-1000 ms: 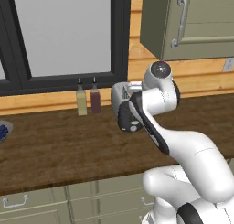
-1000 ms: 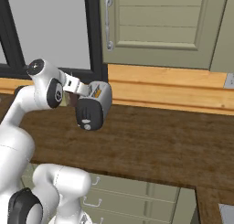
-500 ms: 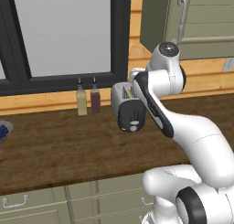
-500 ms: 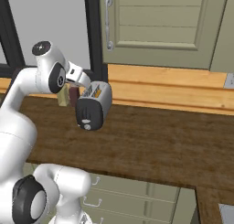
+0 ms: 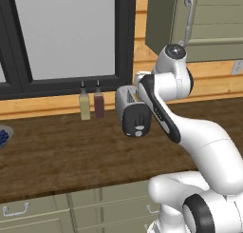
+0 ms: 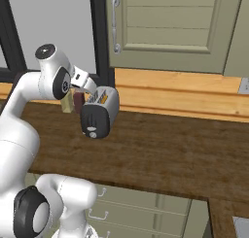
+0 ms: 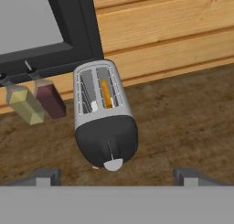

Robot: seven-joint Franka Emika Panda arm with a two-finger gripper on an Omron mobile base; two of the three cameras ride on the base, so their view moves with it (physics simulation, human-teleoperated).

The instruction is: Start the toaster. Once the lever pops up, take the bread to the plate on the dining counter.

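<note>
You are hovering the gripper (image 7: pixel 116 175), jaws spread wide and empty, above the toaster (image 7: pixel 104 115) on the wall counter (image 7: pixel 183 122); the bread (image 7: pixel 106 93) is sitting in its right slot. Probably waiting for the pop-up; next, reach down and pinch the slice

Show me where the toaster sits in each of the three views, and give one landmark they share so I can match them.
Left base view: the toaster stands at centre, on the wood counter, just left of the arm.
Right base view: the toaster is left of centre, below the black window frame, right of the arm.
Hand view: the toaster is at centre, slots facing the camera.
Shared landmark: the two slim bottles beside it, under the window.
</note>
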